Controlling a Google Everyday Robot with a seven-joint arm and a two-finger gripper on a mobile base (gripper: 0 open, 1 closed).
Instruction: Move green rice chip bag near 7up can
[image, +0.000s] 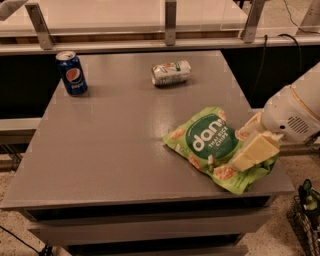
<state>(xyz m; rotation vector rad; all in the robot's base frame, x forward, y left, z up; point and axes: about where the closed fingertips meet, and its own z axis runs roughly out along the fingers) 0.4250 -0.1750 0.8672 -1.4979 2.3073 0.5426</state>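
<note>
Lime-green pouch, the green rice chip bag (207, 140), lies on the grey surface (120, 145) in the lower right of the frame, close to the surface's near-right corner. Its lower end reaches approx. to the front edge. The dark green circle w/ white "dang Thai Rice Chips" faces up, w/ chip pics around it. The foil is crinkled, esp. on the right side.

The tool (240, 149) sits at the bag's right end. Two cream fingers (257, 150) straddle that end, one higher in the frame and one lower and lying across the pouch, pinching the bag's right edge btwn them. Behind the tool, a white rounded arm housing (292, 117) w/ a small vent grille comes in from the right edge of the frame.

The 7up can (171, 73), silver-white w/ green and a bit of red, lies on its side in the upper middle of the surface. It is well apart from the bag, up and to the left of it.

A blue Pepsi can (72, 73) stands upright in the upper left, near the far-left corner, well apart from the 7up can and the bag.

Beyond the far edge runs a pale ledge w/ metal posts (171, 20). A black cable (272, 37) hangs at upper right. A speckled floor (15, 200) shows below the surface at lower left.
</note>
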